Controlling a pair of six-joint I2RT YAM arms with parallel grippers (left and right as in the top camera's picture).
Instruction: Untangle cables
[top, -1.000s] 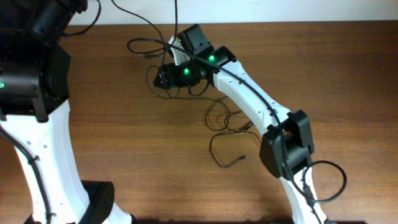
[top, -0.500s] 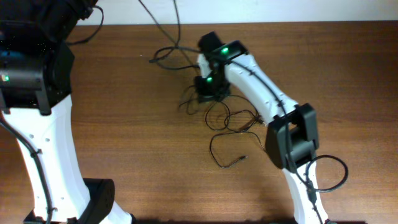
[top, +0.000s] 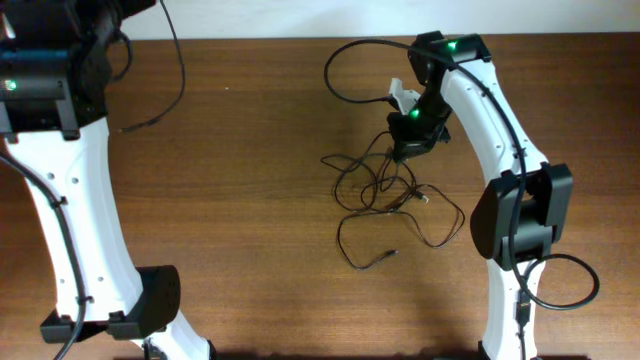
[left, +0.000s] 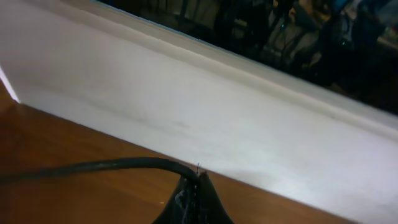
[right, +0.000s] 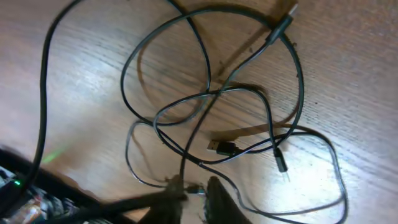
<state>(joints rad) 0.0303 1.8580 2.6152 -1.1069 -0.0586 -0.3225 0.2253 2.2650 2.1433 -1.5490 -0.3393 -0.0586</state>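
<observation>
Nearest the arm bases, a loose plug end (top: 390, 253) trails from the cables (right: 208, 93), which sprawl in open, overlapping loops on the wooden surface (top: 230, 200), right of centre. They are more of a scatter than a knot. Just beyond, the right tool (right: 196, 186) hangs over the far side of the loops. Its fingers are drawn close around a thin strand that rises to meet them, and it appears to be gripping it, though the wrist view is blurred there. Farthest back, by a white wall (left: 217, 112) at the left rear of the surface, the left tool (left: 198, 180) is clenched on a single cord (left: 93, 167) that runs off to the left. The cords look light, limp and smooth-jacketed, so any pull is likely to drag neighbouring loops along, and the stiffer plugs may snag at crossings. The safest hold is probably just behind a free plug, or on an outer strand clear of the crossings, rather than in the middle of the overlaps. No brand, label or writing can be read anywhere.
</observation>
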